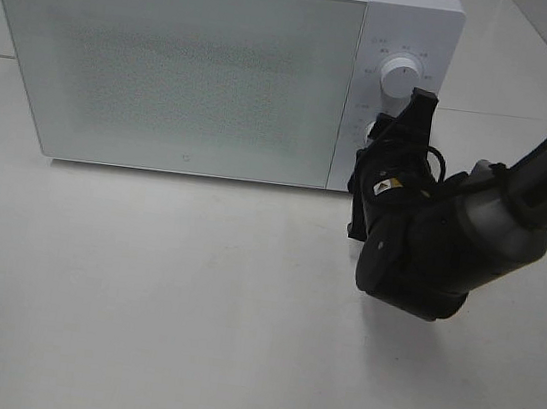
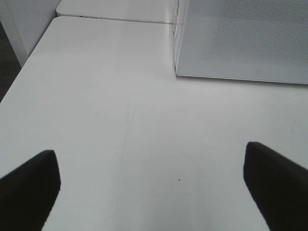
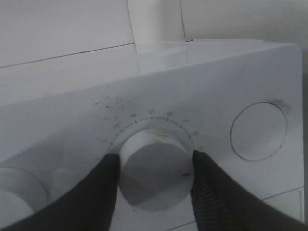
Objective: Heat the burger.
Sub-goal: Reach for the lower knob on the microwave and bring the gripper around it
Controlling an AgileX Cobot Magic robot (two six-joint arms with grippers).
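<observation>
right claw (image 3: 155, 161) clamped on lower microwave knob (image 3: 153, 182); left claw (image 2: 151, 180) spread wide, empty above counter (image 2: 120, 120). risk: grip slipping on smooth knob, dial under-turned, burger left cold.

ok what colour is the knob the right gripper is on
The knob is white with a tiny red mark; right wrist view shows it best.

You have the white box-shaped microwave (image 1: 191, 63) at the back of the flat white table (image 1: 136, 328). On its right side, the small round white upper knob (image 1: 401, 77) sits above the round white lower knob (image 3: 151, 175). The black right gripper (image 1: 405, 121) touches the lower knob on both sides. The black left gripper (image 2: 151, 178) hangs over the table, away from the microwave.
</observation>
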